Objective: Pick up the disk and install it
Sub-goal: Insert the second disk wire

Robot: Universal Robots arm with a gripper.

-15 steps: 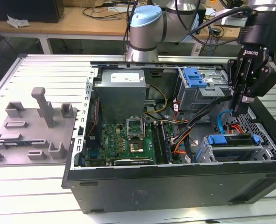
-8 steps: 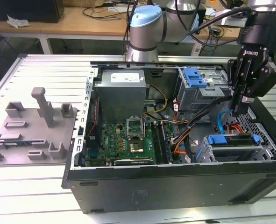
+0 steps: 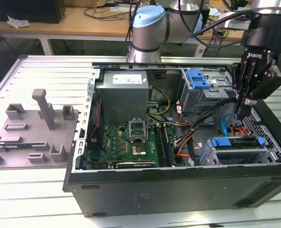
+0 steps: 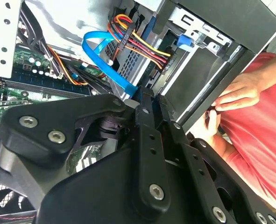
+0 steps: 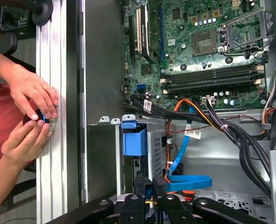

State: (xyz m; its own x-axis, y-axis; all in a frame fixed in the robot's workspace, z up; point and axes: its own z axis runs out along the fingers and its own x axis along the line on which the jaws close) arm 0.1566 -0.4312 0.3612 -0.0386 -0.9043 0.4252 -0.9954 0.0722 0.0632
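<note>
Inside the open computer case (image 3: 178, 185), at the exterior view's right, the disk (image 3: 237, 142) in its blue carrier sits seated in the drive cage, the gripper (image 3: 247, 102) poised just above it with fingers apparently closed on the blue cable, and a person's hands (image 5: 30, 116) rest outside the case wall.
</note>
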